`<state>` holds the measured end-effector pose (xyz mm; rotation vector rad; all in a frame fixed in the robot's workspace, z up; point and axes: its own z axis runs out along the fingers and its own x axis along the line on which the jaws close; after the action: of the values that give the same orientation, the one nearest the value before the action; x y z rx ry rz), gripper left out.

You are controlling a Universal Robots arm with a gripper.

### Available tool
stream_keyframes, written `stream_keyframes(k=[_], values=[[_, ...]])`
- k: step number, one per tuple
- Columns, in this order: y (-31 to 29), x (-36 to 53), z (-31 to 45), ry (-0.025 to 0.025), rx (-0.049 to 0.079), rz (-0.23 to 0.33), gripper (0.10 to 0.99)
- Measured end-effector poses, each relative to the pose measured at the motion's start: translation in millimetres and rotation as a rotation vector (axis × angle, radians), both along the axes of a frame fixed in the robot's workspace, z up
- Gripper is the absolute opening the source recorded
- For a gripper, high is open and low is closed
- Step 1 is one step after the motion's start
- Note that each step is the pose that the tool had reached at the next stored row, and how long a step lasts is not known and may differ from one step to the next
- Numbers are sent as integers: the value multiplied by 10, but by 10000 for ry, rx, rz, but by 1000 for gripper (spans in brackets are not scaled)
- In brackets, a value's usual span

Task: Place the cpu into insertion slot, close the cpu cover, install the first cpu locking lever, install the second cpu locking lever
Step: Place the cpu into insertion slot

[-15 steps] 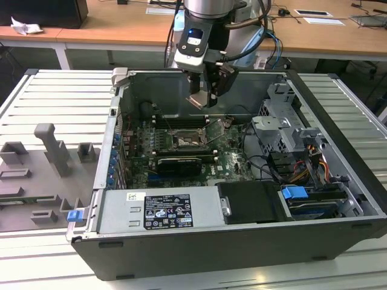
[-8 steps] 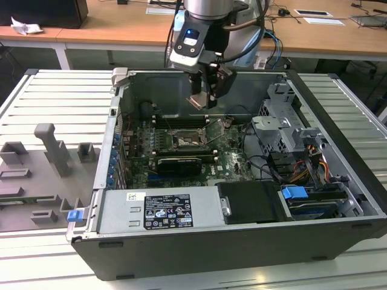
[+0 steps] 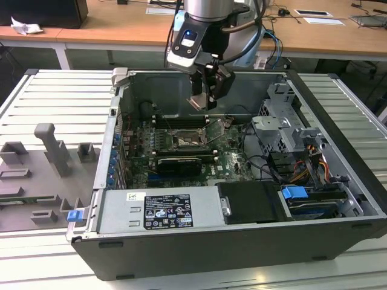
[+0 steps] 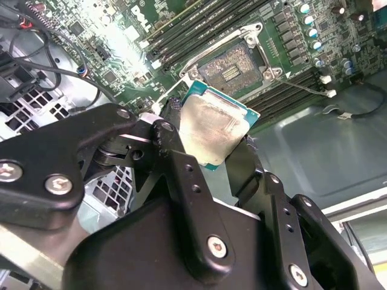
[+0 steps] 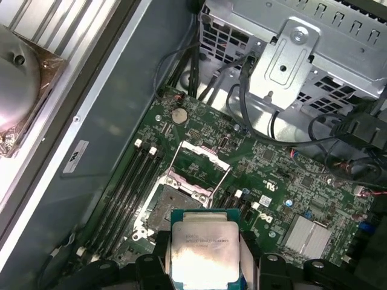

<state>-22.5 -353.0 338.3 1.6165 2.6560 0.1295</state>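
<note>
in the exterior view, hovering over the open computer case (image 3: 181, 241) with the gripper (image 3: 202, 101), pinching the cpu (image 3: 197, 101) well above the insertion slot (image 3: 184, 142); judging the first step, the placing, to be in hand, with the cpu not yet seated. in the second wrist view, clamping the cpu (image 4: 211, 130) by two opposite edges between black metal fingers (image 4: 175, 145), showing a flat square piece with a dull grey streaked top and a green rim, held tilted and apart from the dark square insertion slot (image 4: 233, 66) with its silvery rim. in the first wrist view, looking down past the cpu (image 5: 202, 248) onto the cpu cover (image 5: 205, 154), a thin silvery frame standing open just beside the insertion slot (image 5: 166, 208), amid green circuit board (image 5: 290, 175); placing likely calling for levelling the cpu, squaring its corners to the insertion slot and lowering gently.
</note>
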Motion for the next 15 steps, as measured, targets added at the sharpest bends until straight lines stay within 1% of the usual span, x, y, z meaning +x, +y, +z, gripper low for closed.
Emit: stream_keyframes(k=[2, 4, 5, 11, 15], values=[[3, 0, -13, 7, -14, -53, 537], [4, 0, -22, 13, -20, -237, 537], [4, 0, -27, 14, -20, -474, 537], [4, 0, -51, 22, -20, -1324, 537], [4, 0, -69, 35, -20, -1922, 537]])
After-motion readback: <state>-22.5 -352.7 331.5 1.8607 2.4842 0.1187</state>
